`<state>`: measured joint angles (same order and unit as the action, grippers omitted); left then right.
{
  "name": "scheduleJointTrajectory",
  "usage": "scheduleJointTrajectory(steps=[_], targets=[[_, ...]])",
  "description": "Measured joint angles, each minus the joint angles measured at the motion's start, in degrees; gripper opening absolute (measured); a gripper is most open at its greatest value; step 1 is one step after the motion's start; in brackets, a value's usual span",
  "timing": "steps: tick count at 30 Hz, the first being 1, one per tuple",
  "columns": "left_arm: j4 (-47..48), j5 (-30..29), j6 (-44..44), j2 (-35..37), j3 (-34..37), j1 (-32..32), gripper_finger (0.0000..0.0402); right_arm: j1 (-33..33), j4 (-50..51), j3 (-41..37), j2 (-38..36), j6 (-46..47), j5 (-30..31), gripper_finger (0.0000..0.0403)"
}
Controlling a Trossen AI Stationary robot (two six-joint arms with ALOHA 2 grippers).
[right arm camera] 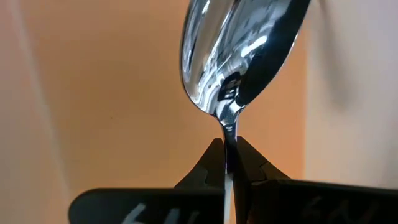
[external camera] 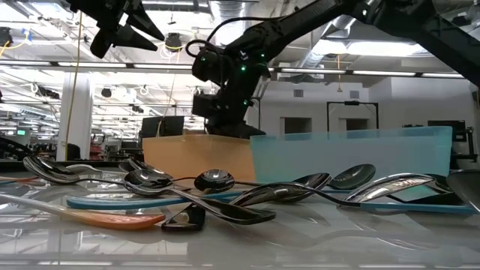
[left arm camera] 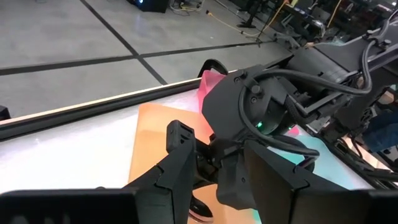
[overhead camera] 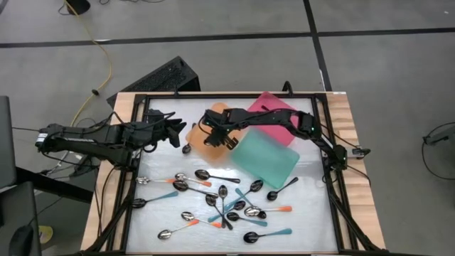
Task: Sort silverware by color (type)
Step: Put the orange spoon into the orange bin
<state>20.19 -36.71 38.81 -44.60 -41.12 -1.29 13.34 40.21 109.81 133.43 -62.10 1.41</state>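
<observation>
My right gripper (overhead camera: 222, 136) hangs over the orange tray (overhead camera: 201, 146) at the table's far middle, shut on a shiny metal spoon (right arm camera: 239, 50). In the low view this gripper (external camera: 223, 127) shows just above the orange tray's wall (external camera: 191, 154). My left gripper (overhead camera: 175, 129) waits open, raised at the far left, pointing toward the right gripper; its dark fingers (left arm camera: 177, 171) hold nothing. Several more spoons (overhead camera: 220, 206) with orange, teal and black handles lie scattered on the table's near half. My right gripper pinches the spoon's thin neck (right arm camera: 229, 134), just behind the bowl, between its two fingertips. The fingers slant steeply down from above and lie along the spoon. The bowl (right arm camera: 249, 43) sticks out beyond the fingertips over the orange tray's floor; whether it touches, I cannot tell.
A teal tray (overhead camera: 264, 158) lies right of the orange one, and a pink tray (overhead camera: 269, 105) behind both. One dark spoon (overhead camera: 188, 148) lies by the orange tray's left edge. A black frame (overhead camera: 138, 142) rims the table. In the low view spoons (external camera: 214, 187) crowd the near edge.
</observation>
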Motion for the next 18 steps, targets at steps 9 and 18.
scheduleJointTrajectory(steps=[9, 18], targets=[[0.1, -0.1, 0.0, 0.0, 0.0, 0.0, 0.0125, 0.0, 0.2, -2.1, -0.1, 0.8, 0.0, 0.0012], [0.1, -0.1, 0.0, 0.0, 0.0, 0.0, 0.0125, 0.3, 0.1, -2.2, -0.1, 1.2, -0.1, 0.0016]])
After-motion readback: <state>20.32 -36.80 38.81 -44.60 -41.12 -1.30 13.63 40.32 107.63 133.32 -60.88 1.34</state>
